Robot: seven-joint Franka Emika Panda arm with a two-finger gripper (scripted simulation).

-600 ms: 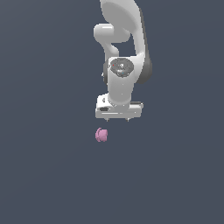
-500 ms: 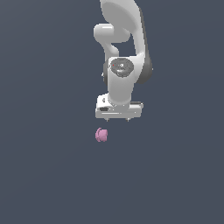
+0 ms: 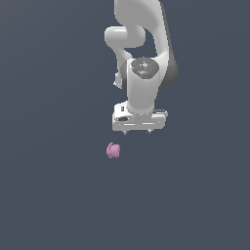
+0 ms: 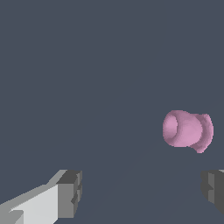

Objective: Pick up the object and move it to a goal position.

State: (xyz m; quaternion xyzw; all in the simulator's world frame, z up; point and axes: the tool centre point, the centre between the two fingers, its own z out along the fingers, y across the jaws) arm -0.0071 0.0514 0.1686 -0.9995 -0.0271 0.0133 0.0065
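Flat grey backdrop; pink object (image 3: 113, 150) apart from spread, edge-cropped claw (image 4: 140, 192).

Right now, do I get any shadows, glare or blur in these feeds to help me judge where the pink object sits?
Exterior view: flat, even render, no cast shadow under the pink object or the tool, no glare, so height is hard to judge. Wrist view: sharp, the object softly shaded, no blur; both fingers cropped at the frame edge.
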